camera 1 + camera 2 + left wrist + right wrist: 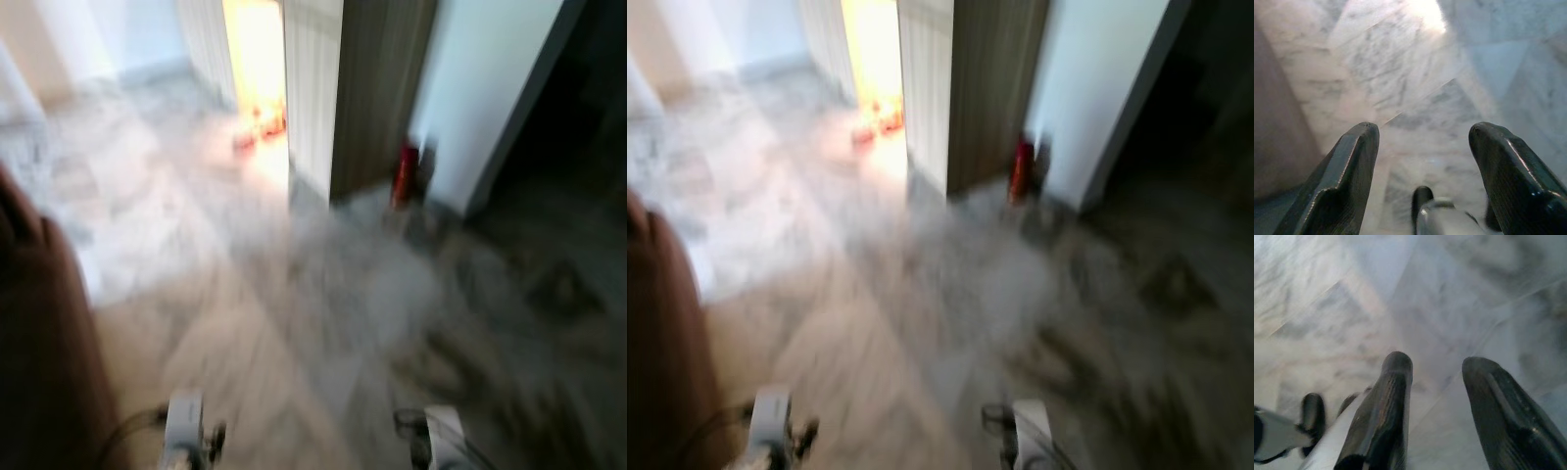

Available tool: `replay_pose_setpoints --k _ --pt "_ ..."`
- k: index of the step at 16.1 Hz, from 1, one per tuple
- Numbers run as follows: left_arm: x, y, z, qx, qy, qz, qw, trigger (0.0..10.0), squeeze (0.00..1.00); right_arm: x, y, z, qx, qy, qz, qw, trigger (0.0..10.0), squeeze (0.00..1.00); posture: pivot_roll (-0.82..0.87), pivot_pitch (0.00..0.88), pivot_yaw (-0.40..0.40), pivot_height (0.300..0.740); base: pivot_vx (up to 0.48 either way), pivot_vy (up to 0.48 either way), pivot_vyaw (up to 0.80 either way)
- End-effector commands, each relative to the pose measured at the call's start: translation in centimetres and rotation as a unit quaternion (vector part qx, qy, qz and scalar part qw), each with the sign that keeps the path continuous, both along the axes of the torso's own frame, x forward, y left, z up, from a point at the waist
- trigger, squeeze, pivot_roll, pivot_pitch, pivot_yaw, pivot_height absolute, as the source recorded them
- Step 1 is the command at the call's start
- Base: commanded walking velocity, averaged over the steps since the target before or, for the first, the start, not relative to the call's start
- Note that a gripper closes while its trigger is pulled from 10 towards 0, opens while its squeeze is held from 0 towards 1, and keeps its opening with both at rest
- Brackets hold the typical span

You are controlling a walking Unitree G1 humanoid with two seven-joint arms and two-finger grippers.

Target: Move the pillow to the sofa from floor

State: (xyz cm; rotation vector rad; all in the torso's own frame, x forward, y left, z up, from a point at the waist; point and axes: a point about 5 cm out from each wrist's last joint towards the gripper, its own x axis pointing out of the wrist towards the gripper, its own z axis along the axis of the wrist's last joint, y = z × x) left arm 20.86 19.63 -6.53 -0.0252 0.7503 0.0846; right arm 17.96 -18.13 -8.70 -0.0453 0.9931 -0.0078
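Head views are motion-blurred; detail is limited. The floor (pixel 323 294) is polished marble tile, grey-white with darker veining, glossy under light from a bright doorway (pixel 255 69) at its far edge. One white ribbed panel (pixel 313 88) stands beside that opening, joined to one dark wood-grain panel (pixel 382 88). One red upright cylinder (pixel 405 174) stands on the floor at the foot of a white wall (pixel 480 88), close to the wood panel; its nature cannot be determined. One brown rounded soft-looking mass (pixel 39 352) occupies the near left edge of the floor; whether it is sofa or pillow cannot be told, so the pillow's position is not established.

Two white arm ends show at the near edge of the floor, one on each side.

Left gripper (pixel 1422 147): two black matte fingers, tapered with rounded tips, spread wide apart, empty, above veined marble; a brown surface runs beside it.

Right gripper (pixel 1437 377): two black fingers, spread with a clear gap, empty, above marble tile with visible grout lines.
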Motion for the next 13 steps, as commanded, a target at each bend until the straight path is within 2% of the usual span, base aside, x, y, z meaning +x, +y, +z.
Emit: replay_pose_setpoints --k 1,8,10,13 --pt "-0.73 1.41 -0.22 0.015 0.015 0.012 1.0 10.0 0.0 0.43 1.1 0.11 0.014 -0.007 0.004 1.0 10.0 0.0 0.11 0.086 -0.021 0.74 0.48 0.0 0.0" --pt "-0.8 1.51 -0.24 0.015 0.015 0.013 1.0 10.0 0.0 0.46 1.17 0.12 0.014 -0.007 0.005 1.0 10.0 0.0 0.11 0.08 -0.02 0.74 0.4 0.0 0.0" --pt "-0.79 1.5 -0.23 0.017 0.015 0.012 1.0 10.0 0.0 0.47 1.17 0.12 0.014 -0.007 0.005 1.0 10.0 0.0 0.11 0.077 -0.019 0.74 0.244 0.0 0.0" --pt "-0.66 1.49 -0.11 0.013 0.006 0.017 1.0 10.0 0.0 0.48 1.19 0.12 0.014 -0.008 0.004 1.0 10.0 0.0 0.11 0.073 -0.019 0.74 0.0 0.0 0.0"
